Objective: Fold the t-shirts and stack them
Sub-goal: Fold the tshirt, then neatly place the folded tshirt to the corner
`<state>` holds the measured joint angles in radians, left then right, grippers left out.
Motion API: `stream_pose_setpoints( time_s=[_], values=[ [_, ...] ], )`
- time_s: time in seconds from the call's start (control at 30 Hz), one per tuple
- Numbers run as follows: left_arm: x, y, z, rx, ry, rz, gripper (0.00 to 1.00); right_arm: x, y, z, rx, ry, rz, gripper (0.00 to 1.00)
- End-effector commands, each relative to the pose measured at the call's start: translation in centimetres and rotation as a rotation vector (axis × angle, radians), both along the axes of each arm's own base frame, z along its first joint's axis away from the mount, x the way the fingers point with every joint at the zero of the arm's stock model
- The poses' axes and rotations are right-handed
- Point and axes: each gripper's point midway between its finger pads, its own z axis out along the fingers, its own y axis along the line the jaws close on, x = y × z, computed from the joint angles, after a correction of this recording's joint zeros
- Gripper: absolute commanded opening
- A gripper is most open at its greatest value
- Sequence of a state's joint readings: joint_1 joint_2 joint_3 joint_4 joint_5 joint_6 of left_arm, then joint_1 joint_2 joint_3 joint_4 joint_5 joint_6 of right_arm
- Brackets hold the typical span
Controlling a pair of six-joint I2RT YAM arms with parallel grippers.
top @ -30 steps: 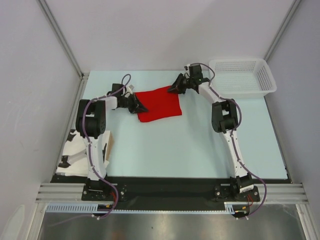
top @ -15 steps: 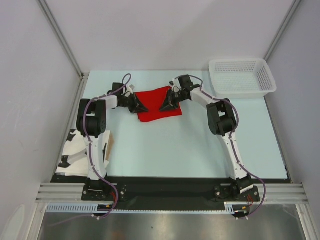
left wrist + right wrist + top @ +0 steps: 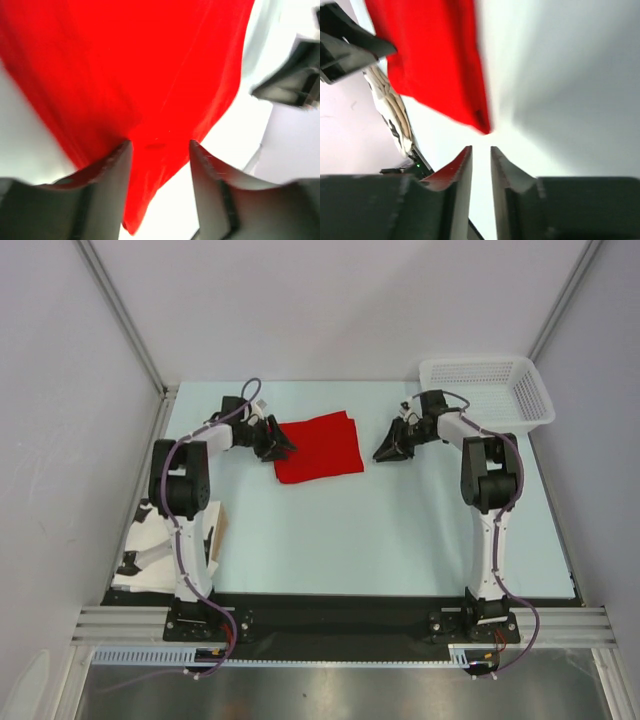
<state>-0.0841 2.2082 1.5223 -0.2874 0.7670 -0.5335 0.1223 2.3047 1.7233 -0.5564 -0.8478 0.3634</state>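
Observation:
One red t-shirt [image 3: 320,445] lies folded as a small rectangle at the back middle of the table. My left gripper [image 3: 281,444] is at its left edge. In the left wrist view its jaws [image 3: 159,147] stand open, with a corner of the red t-shirt [image 3: 145,75] lying loose between them. My right gripper [image 3: 388,450] hovers right of the shirt, apart from it. In the right wrist view its jaws [image 3: 481,148] stand open with a narrow gap and nothing in it, and the t-shirt's corner [image 3: 435,55] lies just ahead.
A white mesh basket [image 3: 485,390] stands at the back right corner, just behind the right arm. A pile of printed cloth or paper [image 3: 148,540] lies at the table's left edge beside the left arm's base. Grey walls close in both sides.
The left gripper has opened on the shirt's left edge. The right gripper has left the shirt and swung right toward the basket, its jaws parting a little. The shirt lies flat.

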Motion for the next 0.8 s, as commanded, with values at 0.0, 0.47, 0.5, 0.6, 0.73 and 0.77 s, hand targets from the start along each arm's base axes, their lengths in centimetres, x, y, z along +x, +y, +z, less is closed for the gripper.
stream_pose_setpoints(
  time_s=[0.0, 0.47, 0.5, 0.6, 0.73, 0.77],
  values=[
    [3.2, 3.4, 6.9, 0.191, -0.258, 0.069, 0.57, -1.1, 3.2, 6.3, -0.034, -0.163, 0.095, 0.29],
    [9.0, 8.5, 5.0, 0.379, -0.392, 0.055, 0.82, -6.7, 7.3, 11.1, -0.072, -0.2, 0.2, 0.51],
    [9.2, 8.3, 5.1, 0.375, -0.409, 0.054, 0.82, -7.0, 7.2, 11.7, -0.072, -0.214, 0.203, 0.51],
    [10.2, 7.2, 4.4, 0.373, -0.482, 0.029, 0.8, -7.9, 6.4, 11.1, -0.085, -0.2, 0.196, 0.51],
    [10.6, 6.8, 2.2, 0.368, -0.422, -0.001, 0.76, -8.9, 5.9, 11.0, -0.082, -0.186, 0.184, 0.51],
    [10.7, 6.6, 2.1, 0.366, -0.416, -0.003, 0.75, -9.0, 6.0, 11.0, -0.081, -0.189, 0.184, 0.5]
  ],
)
